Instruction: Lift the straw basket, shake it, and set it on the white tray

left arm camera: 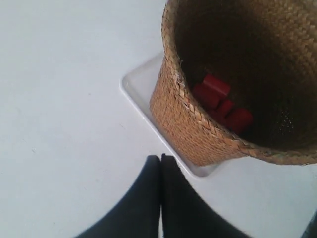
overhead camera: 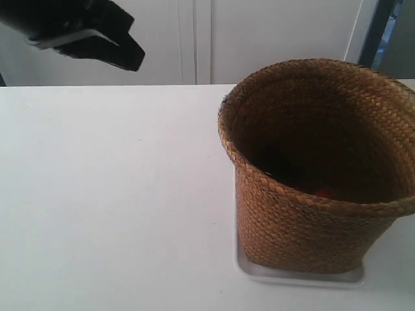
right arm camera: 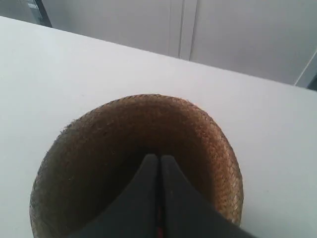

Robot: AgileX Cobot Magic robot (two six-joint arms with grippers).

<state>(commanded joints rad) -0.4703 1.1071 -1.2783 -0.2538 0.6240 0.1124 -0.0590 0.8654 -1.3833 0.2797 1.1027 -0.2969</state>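
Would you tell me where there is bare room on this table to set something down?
The white table at the exterior view's left of the straw basket is bare, up to the far edge. The white tray is taken up by the basket, with only a thin rim showing, and red cylinders lie in the basket.

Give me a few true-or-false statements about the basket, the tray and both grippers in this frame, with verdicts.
1. The straw basket stands on the white tray. True.
2. The basket is empty. False: red cylinders lie inside it.
3. The left gripper is shut and holds nothing. True.
4. The left gripper grips the basket's rim. False: it is apart from the basket, above the table.
5. The right gripper is wide open. False: it is shut, pointing toward the basket's mouth.
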